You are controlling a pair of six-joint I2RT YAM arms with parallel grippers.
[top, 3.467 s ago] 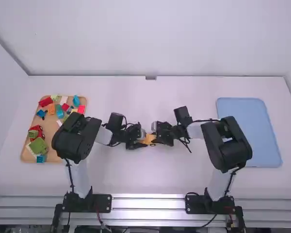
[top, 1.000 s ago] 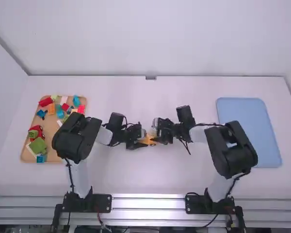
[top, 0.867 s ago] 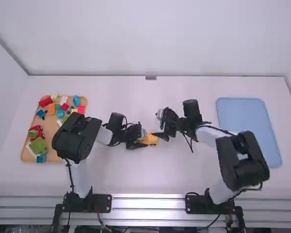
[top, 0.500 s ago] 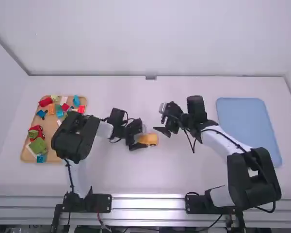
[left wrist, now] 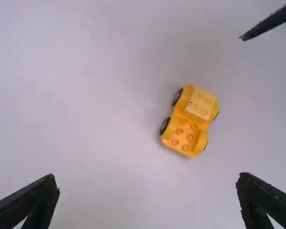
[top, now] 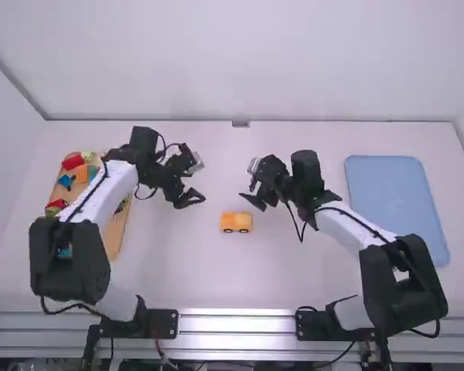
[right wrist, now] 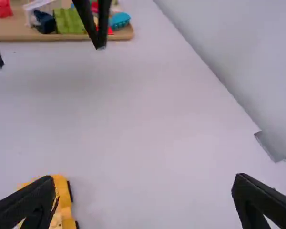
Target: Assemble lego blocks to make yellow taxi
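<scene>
Well | left pincer, right pincer — gaping, empty | left arm over block tray

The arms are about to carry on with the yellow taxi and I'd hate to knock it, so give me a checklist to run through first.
- Left tool open and off the car: ok.
- Right tool open and off the car: ok, its fingers are well apart.
- Yellow car upright on its wheels: ok, it stands on the table.
- Studs bare at one end: ok, nothing sits on them.
- Lighter yellow part at the other end pressed fully home: cannot tell.
- Wooden tray fully visible from above: not ok, the left arm covers part of it in the high view.
</scene>
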